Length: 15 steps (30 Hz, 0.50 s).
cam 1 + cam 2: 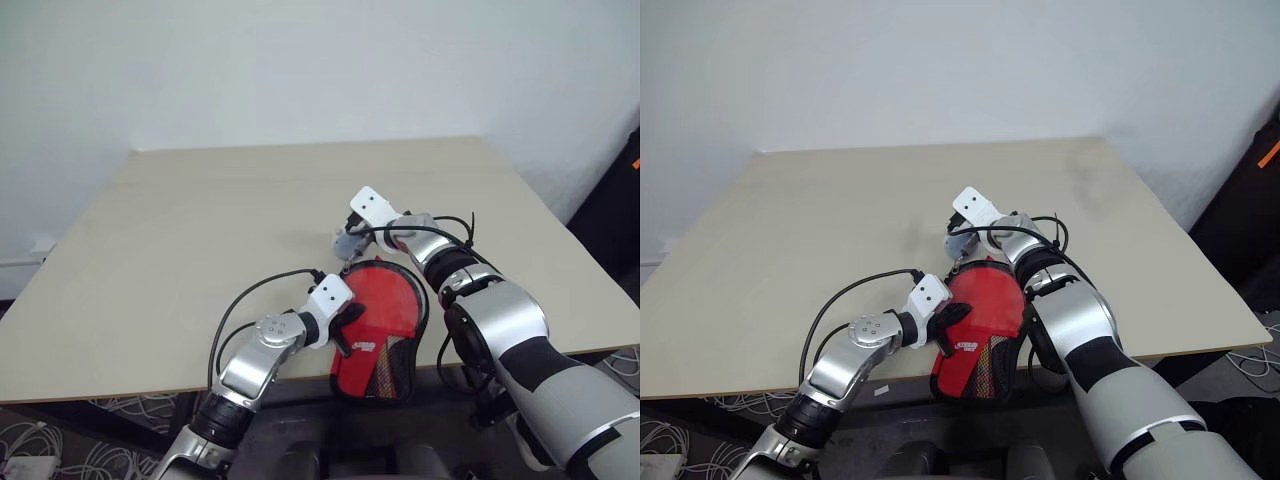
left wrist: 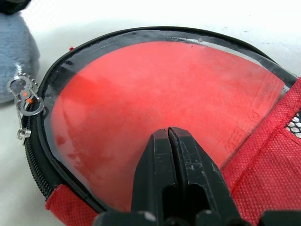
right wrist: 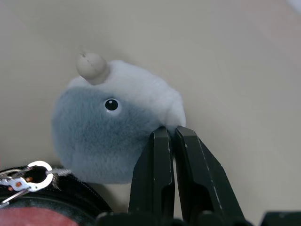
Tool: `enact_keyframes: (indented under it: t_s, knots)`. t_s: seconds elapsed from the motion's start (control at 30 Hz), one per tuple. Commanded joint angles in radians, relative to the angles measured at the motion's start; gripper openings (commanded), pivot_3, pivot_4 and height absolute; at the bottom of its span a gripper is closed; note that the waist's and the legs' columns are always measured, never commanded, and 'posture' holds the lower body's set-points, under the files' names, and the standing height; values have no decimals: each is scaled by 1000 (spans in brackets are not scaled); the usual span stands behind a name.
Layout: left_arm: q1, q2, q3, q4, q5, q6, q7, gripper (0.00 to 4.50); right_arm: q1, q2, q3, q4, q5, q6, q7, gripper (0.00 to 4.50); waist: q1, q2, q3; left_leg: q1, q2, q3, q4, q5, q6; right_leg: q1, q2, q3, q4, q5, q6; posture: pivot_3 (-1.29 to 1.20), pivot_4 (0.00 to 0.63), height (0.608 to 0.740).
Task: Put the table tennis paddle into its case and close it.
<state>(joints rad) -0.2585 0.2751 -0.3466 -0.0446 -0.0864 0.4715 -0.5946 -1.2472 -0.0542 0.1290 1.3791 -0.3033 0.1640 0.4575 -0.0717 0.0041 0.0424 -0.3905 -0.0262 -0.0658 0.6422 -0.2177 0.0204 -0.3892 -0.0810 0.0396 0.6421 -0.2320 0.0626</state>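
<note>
The case [image 1: 380,375] lies at the table's near edge, its handle end hanging over the edge. Through its see-through half shows the red face of the table tennis paddle [image 2: 164,89]. My left gripper [image 2: 168,134] is shut, and its tips rest on that clear cover. A metal zip pull [image 2: 23,101] on a bead chain sits at the case's round rim, joined to a small grey plush toy [image 3: 108,141]. My right gripper [image 3: 170,132] is shut just beyond the case's far rim, its tips against the plush's fur. I cannot tell if they pinch it.
The light wooden table [image 1: 200,230] stretches open to the left and back toward a white wall. Loose cables [image 1: 40,440] lie on the floor beneath the near left edge. A dark object [image 1: 620,210] stands past the right side of the table.
</note>
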Motion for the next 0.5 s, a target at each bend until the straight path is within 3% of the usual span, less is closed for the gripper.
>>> enact_keyframes:
  t_s: [0.03,0.5]
  knots:
    - [-12,-1,-6,26,15,9,-2,0,-18,-37,-32,-36,29,3,-37,140,0,0,0,0,0,0,0,0,0,0,0,0,0,0,0,0,0,740]
    - [-31,-25,-4,59,19,5,10,0,4,-152,-103,-66,92,16,-138,140,0,1,0,-1,-1,0,0,0,0,0,-1,0,0,0,0,0,0,740]
